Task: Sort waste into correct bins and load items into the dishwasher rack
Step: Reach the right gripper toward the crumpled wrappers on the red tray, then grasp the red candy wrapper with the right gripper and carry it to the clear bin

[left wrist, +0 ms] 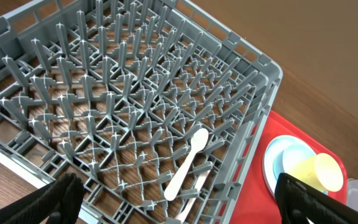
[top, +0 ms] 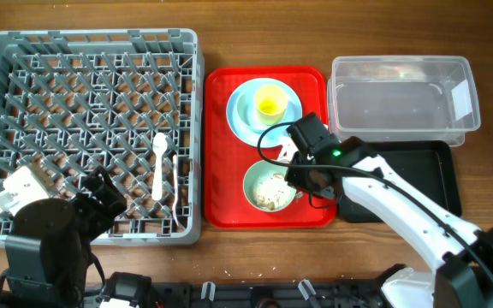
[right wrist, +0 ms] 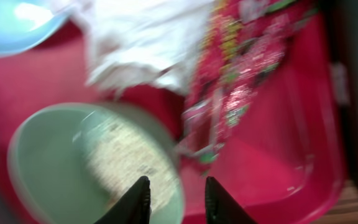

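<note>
The pale blue-green bowl [top: 270,186] [right wrist: 55,162] with beige food scraps [right wrist: 123,155] sits at the front of the red tray [top: 221,205]. My right gripper [top: 306,180] [right wrist: 176,199] hovers at the bowl's right edge. Its jaws are a little apart, one finger over the bowl and one over the tray, with the rim between them. A white napkin and a wrapper [right wrist: 148,43] with red print lie just beyond. The light blue plate [top: 245,111] carries the yellow cup [top: 270,103]. A white spoon [top: 158,162] [left wrist: 188,163] lies in the grey rack [top: 200,128]. My left gripper [left wrist: 182,202] hangs wide open above the rack's near corner.
The clear tub [top: 400,94] stands at the back right, and the black tray [top: 435,171] lies in front of it, partly under my right arm. A second white utensil [left wrist: 194,186] lies beside the spoon. The right wrist view is blurred.
</note>
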Available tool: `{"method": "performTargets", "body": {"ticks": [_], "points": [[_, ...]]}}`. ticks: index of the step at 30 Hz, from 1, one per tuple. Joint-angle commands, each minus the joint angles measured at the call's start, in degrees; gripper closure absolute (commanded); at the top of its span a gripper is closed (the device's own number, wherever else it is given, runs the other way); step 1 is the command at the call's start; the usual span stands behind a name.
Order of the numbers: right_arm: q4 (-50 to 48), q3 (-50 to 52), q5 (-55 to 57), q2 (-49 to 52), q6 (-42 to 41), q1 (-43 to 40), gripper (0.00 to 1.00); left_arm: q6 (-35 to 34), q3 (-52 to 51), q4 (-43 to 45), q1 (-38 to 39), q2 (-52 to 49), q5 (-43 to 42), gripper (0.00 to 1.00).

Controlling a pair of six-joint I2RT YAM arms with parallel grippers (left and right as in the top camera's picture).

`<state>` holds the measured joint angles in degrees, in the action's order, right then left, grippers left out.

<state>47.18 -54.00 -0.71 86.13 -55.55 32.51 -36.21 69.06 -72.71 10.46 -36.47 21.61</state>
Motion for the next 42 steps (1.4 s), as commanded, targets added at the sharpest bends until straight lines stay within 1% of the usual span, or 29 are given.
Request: {"method": "performTargets", "body": {"ticks": [1,3,9,12,15,16,20,23,26,28,31,33,37,40,42], "points": [[0.2,-0.8,10.0,3.0,-4.7,0.3,0.68,-0.7,0.2,0.2,-0.2,0.1,1.0,0.0],[0.1,-0.8,12.7,5.4,-6.3,0.3,0.67,-0.7,0.2,0.2,-0.2,0.1,1.0,0.0],[-4.5,-0.7,12.2,11.4,-6.5,0.3,0.68,-0.7,0.2,0.2,-0.2,0.1,1.0,0.0],[-5.2,-0.7,12.0,12.9,-6.5,0.3,0.69,-0.7,0.2,0.2,-0.2,0.1,1.0,0.0],[-5.1,-0.7,12.0,12.9,-6.5,0.3,0.73,-0.7,0.2,0.2,-0.2,0.1,1.0,0.0],[-5.1,-0.7,12.0,12.9,-6.5,0.3,0.76,-0.7,0.2,0.2,-0.2,0.1,1.0,0.0],[-5.0,-0.7,11.2,12.9,-6.5,0.3,0.96,-0.7,0.2,0.2,-0.2,0.1,1.0,0.0],[-4.8,-1.2,10.0,12.5,-5.6,0.3,0.96,-0.7,0.2,0.2,-0.2,0.1,1.0,0.0],[-0.1,-5.2,10.2,9.4,-1.5,0.0,0.96,-0.7,0.2,0.2,-0.2,0.1,1.0,0.0],[3.3,-8.3,11.7,5.1,-1.3,0.0,0.96,-0.7,0.2,0.2,-0.2,0.1,1.0,0.0],[3.4,-9.7,12.0,-4.4,4.7,-0.1,0.96,-0.7,0.2,0.2,-0.2,0.1,1.0,0.0],[3.5,-9.7,13.0,-9.2,4.6,-0.4,0.96,-0.7,0.2,0.2,-0.2,0.1,1.0,0.0],[2.5,-9.7,23.8,-17.3,4.6,-0.7,0.96,-0.7,0.2,0.2,-0.2,0.1,1.0,0.0],[1.4,-9.7,34.2,-18.2,4.3,-0.7,0.96,-0.7,0.2,0.2,-0.2,0.1,1.0,0.0],[1.0,-9.7,38.9,-17.7,1.8,-0.7,0.96,-0.7,0.2,0.2,-0.2,0.1,1.0,0.0]]}}
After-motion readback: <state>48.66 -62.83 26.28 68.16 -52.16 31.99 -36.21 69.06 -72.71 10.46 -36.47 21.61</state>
